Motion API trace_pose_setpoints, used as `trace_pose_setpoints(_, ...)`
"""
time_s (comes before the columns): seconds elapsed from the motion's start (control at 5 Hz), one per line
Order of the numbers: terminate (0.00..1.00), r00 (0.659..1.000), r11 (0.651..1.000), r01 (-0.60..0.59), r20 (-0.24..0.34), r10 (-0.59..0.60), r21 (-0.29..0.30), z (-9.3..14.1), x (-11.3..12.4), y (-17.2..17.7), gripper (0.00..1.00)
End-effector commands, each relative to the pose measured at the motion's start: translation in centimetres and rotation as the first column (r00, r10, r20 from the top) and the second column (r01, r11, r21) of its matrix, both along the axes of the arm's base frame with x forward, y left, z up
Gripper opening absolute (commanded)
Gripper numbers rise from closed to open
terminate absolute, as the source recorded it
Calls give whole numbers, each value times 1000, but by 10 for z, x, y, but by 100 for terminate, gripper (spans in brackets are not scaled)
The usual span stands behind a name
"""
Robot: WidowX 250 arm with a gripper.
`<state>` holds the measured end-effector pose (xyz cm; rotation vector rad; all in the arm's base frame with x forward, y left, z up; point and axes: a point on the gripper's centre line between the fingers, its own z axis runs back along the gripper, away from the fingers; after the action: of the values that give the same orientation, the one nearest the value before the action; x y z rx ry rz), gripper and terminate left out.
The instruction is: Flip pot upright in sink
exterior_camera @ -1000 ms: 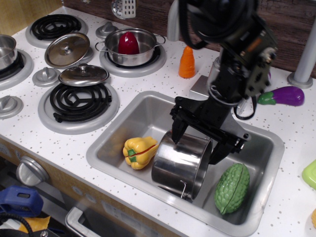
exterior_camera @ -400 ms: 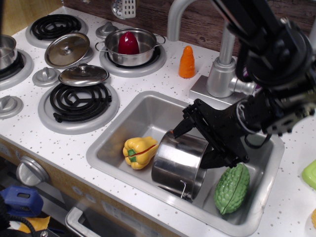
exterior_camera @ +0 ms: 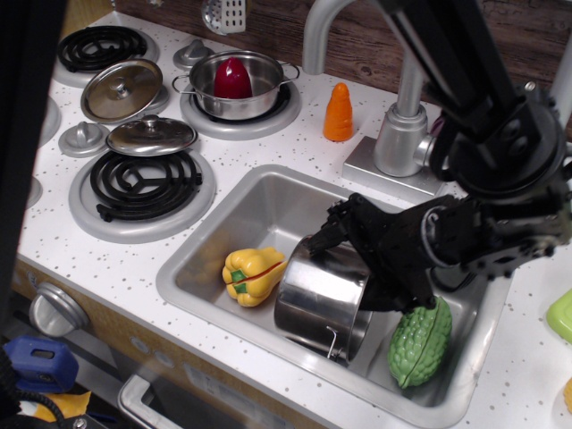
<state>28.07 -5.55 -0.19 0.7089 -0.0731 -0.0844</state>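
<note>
The shiny steel pot (exterior_camera: 317,299) lies tilted on its side in the sink (exterior_camera: 268,207), near the front wall, with a wire handle showing at its lower edge. My black gripper (exterior_camera: 362,268) reaches in from the right and is low over the pot's far end. Its fingers are spread, one finger (exterior_camera: 326,234) at the pot's upper left edge and the other at its right side. The pot rests on the sink floor; whether the fingers press on it does not show.
A yellow toy pepper (exterior_camera: 250,275) touches the pot's left side and a green gourd (exterior_camera: 420,341) lies to its right. The faucet (exterior_camera: 402,125) and an orange carrot (exterior_camera: 338,113) stand behind the sink. A shallow pot with a red item (exterior_camera: 237,85) sits on the stove.
The arm has swung from above the sink to the right and lowered, so the gripper now comes at the pot sideways. The pot has barely moved. A dark blur now covers the left edge.
</note>
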Motion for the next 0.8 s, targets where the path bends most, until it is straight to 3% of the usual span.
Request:
trace_pose_setpoints(0.0, 0, 998, 1000, -1, 67, 1, -2, 8, 8, 11, 0)
trace_pose_setpoints(0.2, 0, 998, 998, 0, 63, 4, -60, 10, 10, 17, 0)
trace_pose_setpoints(0.4, 0, 996, 987, -9, 89, 24, -163, 8, 10, 21, 0)
trace_pose_setpoints(0.6, 0, 997, 959, 7, 74, 15, -282, 9, 11, 28, 0)
